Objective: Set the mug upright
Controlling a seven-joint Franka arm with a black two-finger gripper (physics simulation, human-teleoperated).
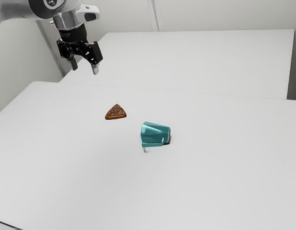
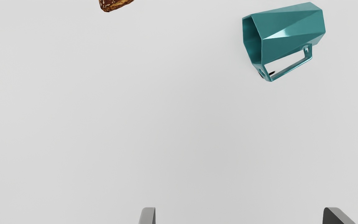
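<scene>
The broad, smooth white bench (image 1: pixel 210 187) was seen with open room between its visible edges and the things laid on it. The jaws were held wide apart, raised well above the bench, with nothing gripped or touched. The faceted teal mug (image 1: pixel 155 133) was laid on its side, its mouth turned toward the exterior view's left. A brown, crusted wedge-shaped piece (image 1: pixel 116 112) was set near it, apart.

Bright, diffuse light glints on the mug (image 2: pixel 291 34).
</scene>
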